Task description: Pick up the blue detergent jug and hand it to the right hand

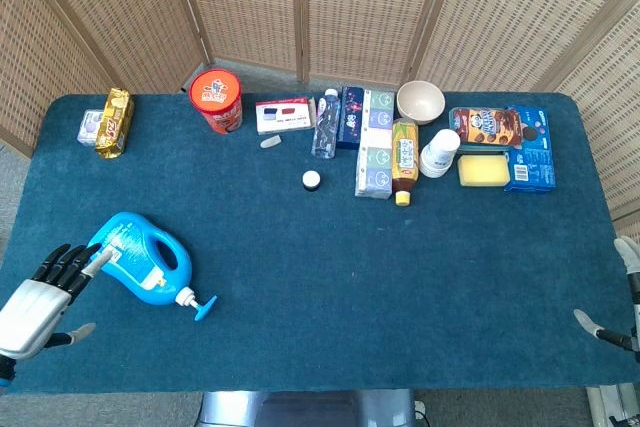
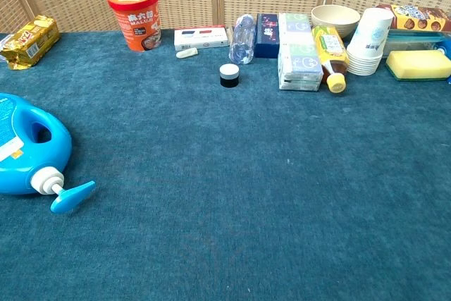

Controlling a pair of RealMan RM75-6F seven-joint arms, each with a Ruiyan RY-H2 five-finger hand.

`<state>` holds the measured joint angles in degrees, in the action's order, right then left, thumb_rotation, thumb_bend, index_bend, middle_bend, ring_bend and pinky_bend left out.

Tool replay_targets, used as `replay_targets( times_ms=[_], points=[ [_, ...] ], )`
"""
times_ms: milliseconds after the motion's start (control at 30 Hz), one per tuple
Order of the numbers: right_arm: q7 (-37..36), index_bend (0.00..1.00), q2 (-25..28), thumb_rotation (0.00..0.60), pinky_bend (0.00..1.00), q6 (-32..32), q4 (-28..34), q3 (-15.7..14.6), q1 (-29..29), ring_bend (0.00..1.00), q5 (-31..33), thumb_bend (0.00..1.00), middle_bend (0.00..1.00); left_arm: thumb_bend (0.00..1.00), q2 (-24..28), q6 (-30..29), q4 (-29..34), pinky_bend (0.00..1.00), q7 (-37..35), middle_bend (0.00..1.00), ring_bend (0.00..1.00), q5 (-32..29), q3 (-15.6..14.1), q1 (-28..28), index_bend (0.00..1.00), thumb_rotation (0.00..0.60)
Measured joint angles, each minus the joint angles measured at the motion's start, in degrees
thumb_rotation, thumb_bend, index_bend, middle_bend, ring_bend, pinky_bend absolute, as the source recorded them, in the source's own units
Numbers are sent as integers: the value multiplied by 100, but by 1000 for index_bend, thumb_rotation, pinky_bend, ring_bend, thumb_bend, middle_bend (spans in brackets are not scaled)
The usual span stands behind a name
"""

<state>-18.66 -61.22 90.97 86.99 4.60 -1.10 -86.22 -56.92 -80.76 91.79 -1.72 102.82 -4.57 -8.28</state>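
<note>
The blue detergent jug [image 1: 142, 260] lies on its side at the front left of the blue table, its white pump neck and blue spout pointing toward the front right; the chest view shows the jug [image 2: 32, 149] at its left edge. My left hand [image 1: 45, 292] is just left of the jug with fingers spread apart, its fingertips [image 1: 100, 258] in the air above the jug's base, holding nothing. My right hand [image 1: 622, 292] shows only at the far right edge of the head view, fingers apart and empty. Neither hand appears in the chest view.
Along the back stand a snack pack [image 1: 113, 121], a red cup [image 1: 218, 99], a small box [image 1: 283, 114], a water bottle [image 1: 325, 123], cartons [image 1: 374, 154], a tea bottle [image 1: 404, 158], a bowl [image 1: 420, 100], paper cups [image 1: 438, 153], a sponge [image 1: 483, 169] and cookies [image 1: 500, 127]. A small jar [image 1: 312, 180] stands alone.
</note>
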Motion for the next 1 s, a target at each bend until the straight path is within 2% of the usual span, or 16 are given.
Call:
replay_targets(
  times_ms=[333, 533, 800, 1000],
  points=[
    [-121, 0, 35, 600, 0, -4, -1, -2, -1, 0, -34, 0, 0, 17, 46, -26, 39, 0, 279, 0, 0, -53, 2, -21, 0, 600],
    [-195, 0, 66, 600, 0, -4, 21, 8, -13, 0, -10, 0, 0, 18, -41, 225, 19, 0, 777, 0, 0, 70, -30, -159, 0, 600],
    [-270, 0, 82, 600, 0, -8, -6, 25, -22, 0, 12, 0, 0, 17, -732, 1027, -352, 0, 1323, 0, 0, 323, 51, -789, 0, 600],
    [-304, 0, 84, 600, 0, -51, -16, 43, -12, 0, 57, 0, 0, 18, -1329, 1703, -583, 0, 2110, 0, 0, 247, 115, -1105, 0, 600]
  ],
)
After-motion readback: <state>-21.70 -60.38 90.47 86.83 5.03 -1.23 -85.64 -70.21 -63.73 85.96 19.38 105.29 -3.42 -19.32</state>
